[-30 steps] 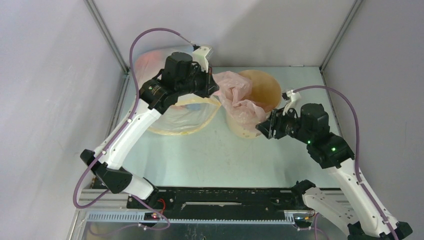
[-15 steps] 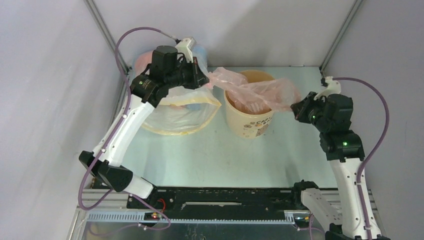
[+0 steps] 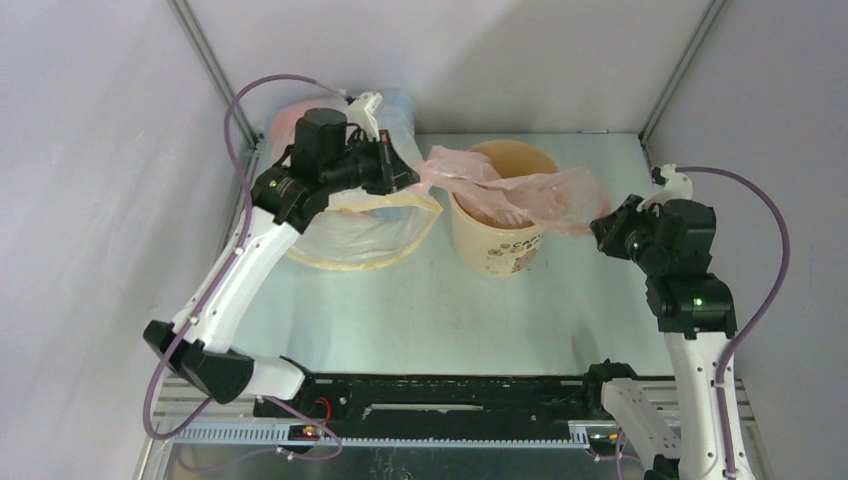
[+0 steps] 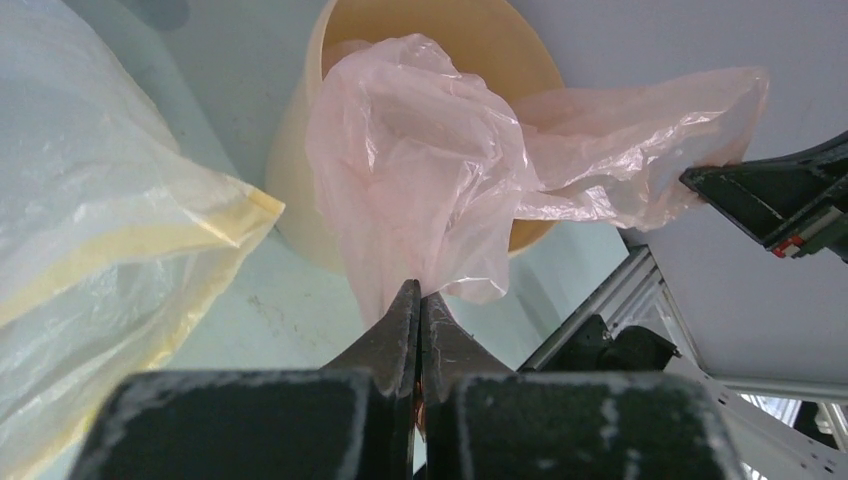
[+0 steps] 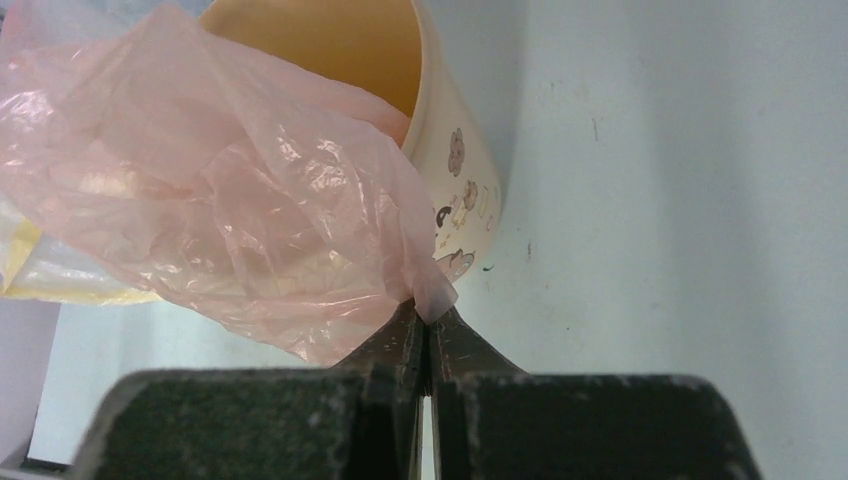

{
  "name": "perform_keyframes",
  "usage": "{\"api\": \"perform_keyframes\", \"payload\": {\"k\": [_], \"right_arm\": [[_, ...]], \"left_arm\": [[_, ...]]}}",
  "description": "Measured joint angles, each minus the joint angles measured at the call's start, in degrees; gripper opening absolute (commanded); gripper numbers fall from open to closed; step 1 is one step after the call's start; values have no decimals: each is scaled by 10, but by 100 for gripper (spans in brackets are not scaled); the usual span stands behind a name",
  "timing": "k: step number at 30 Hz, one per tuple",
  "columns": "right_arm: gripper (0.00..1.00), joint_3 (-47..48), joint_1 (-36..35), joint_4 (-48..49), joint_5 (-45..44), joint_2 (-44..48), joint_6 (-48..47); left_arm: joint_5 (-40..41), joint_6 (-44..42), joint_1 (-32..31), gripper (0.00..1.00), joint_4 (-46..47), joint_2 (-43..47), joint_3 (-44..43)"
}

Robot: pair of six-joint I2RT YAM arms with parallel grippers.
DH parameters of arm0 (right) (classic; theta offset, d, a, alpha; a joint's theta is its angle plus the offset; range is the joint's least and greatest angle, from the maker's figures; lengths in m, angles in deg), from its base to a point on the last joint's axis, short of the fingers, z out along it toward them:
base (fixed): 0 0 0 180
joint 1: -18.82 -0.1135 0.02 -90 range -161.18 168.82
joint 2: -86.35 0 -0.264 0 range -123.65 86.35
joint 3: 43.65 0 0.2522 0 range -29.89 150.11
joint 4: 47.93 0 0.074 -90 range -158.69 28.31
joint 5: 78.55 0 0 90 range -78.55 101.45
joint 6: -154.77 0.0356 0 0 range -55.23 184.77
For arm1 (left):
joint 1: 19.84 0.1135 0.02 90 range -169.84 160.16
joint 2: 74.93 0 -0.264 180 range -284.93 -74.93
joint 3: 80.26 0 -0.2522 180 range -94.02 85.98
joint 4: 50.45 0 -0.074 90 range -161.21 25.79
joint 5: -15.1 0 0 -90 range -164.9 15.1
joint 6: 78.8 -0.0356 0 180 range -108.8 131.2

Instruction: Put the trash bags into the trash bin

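Gently: your left gripper [image 3: 412, 172] and right gripper [image 3: 600, 222] clamp the thin, translucent pale-pink plastic bag [image 3: 530, 190], stretched over the round tan paper bucket [image 3: 495, 250] from nine to three o'clock. Pulling apart may tear it.

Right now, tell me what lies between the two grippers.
The bag, pinched at each end by the left gripper and right gripper, spans the gap over the open bin; the top view shows it.

Grey walls [image 3: 90, 200], pale table [image 3: 420, 310].
Metal posts [image 3: 212, 72] run up both back corners; the table is scuffed pale green, under soft, even light.
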Motion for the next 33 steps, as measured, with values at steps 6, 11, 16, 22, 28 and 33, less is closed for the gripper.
{"api": "perform_keyframes", "payload": {"k": [6, 11, 16, 22, 28, 33], "right_arm": [[3, -43, 0, -3, -34, 52, 8], [2, -85, 0, -4, -76, 74, 15], [2, -106, 0, -2, -123, 62, 27], [5, -144, 0, 26, -158, 57, 32], [7, -170, 4, 69, -160, 20, 37], [14, -170, 30, 124, -144, -26, 47]], "left_arm": [[12, 20, 10, 1, 19, 98, 87], [12, 38, 16, 0, 52, 153, 167], [20, 48, 21, 0, 73, 155, 228], [43, 48, 32, 0, 78, 156, 247], [53, 47, 32, 0, 111, 141, 273], [71, 43, 33, 2, 153, 97, 277]]}}
